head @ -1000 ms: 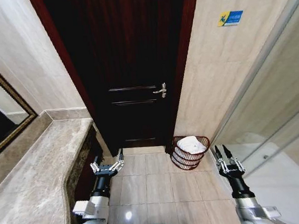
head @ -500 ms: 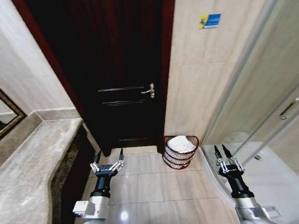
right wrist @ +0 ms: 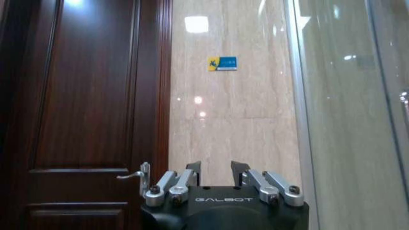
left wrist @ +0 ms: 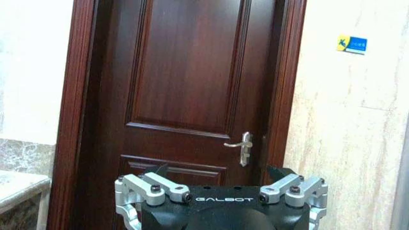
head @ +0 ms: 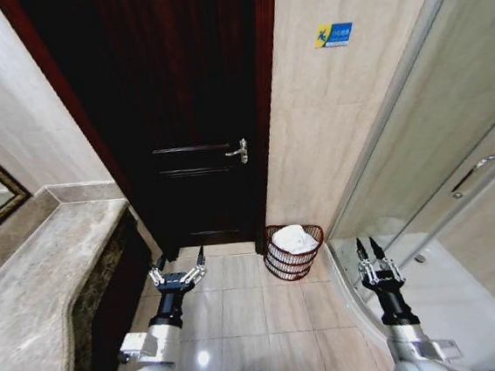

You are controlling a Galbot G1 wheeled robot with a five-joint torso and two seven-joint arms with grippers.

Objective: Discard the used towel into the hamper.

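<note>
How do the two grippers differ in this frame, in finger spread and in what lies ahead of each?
The left gripper has its fingers spread wide; the right gripper holds its fingers closer together, though open. The left one faces the dark door, the right one the beige wall. Both are empty, hovering above the tiled floor, flanking the hamper.

The hamper point(head: 292, 252) is set upright on the floor tiles beside the door. A white towel point(head: 295, 238) is held inside it.

Tiled floor point(head: 242, 313) bears, seemingly, hamper point(head: 293, 253)
</note>
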